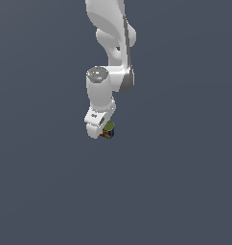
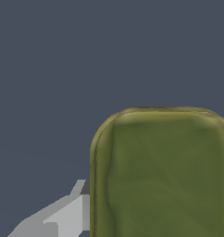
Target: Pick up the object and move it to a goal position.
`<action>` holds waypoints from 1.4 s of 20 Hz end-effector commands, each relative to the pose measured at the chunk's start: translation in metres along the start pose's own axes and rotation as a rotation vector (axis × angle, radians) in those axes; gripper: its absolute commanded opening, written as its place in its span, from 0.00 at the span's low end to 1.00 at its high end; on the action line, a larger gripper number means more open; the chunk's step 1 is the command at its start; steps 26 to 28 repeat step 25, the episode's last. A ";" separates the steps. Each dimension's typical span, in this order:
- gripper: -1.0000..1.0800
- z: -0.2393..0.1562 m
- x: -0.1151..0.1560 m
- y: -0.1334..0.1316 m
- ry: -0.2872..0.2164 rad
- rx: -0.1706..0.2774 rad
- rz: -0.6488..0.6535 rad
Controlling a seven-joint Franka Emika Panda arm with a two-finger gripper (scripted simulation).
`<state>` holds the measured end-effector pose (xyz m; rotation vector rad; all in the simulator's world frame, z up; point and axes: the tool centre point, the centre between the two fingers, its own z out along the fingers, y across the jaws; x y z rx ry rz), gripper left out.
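The object [image 1: 109,129] is a tiny blocky item with olive-green, red-orange and dark blue patches, sitting at the tip of my white gripper [image 1: 105,128] in the exterior view. The arm reaches down from above and the hand hides part of the object. In the wrist view the object's olive-green face [image 2: 162,176] fills much of the picture, very close to the camera. One grey finger [image 2: 70,214] lies against its side. The other finger is out of the picture. The gripper looks shut on the object.
A plain dark blue-grey ground [image 1: 185,191] fills both views. No other objects, edges or goal marker show.
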<state>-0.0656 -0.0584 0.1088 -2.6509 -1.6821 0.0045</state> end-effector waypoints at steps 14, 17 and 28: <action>0.00 -0.129 0.071 0.008 0.001 -0.004 -0.001; 0.00 -0.143 0.079 0.009 0.001 -0.003 -0.001; 0.00 -0.158 0.088 0.012 0.001 -0.003 0.000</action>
